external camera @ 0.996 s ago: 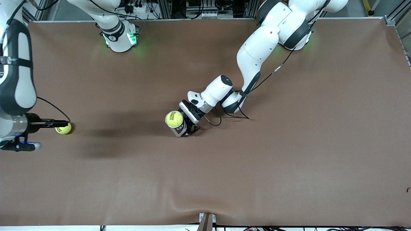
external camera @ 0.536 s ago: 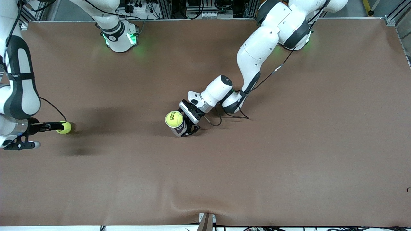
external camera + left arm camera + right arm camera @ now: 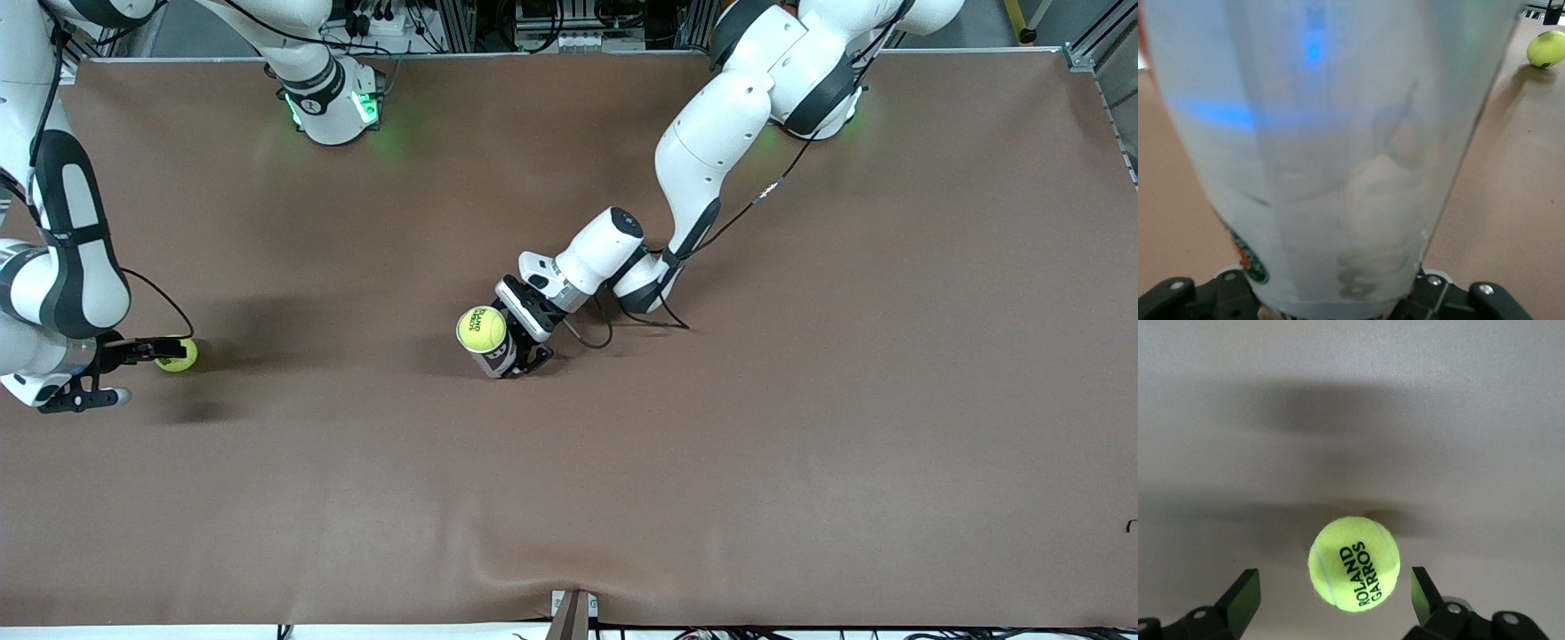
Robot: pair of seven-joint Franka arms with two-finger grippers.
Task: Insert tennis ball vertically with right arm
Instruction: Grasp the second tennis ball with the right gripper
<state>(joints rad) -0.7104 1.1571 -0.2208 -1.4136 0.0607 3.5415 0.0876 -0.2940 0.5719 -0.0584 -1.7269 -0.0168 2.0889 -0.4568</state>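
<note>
Right end effector [image 3: 158,348] spread around one tennis ball [image 3: 180,354]; left end effector [image 3: 524,342] pinching tube [image 3: 498,354], second ball [image 3: 481,328] atop

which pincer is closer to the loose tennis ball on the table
Right. The right pincer is open with its fingers either side of the loose tennis ball, not yet gripping. The left pincer is mid-table, shut on the ball can.

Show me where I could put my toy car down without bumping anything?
The table is bare between the tube held upright by the left gripper and the front camera's edge. It's crowded by the right gripper, open around a tennis ball.
</note>
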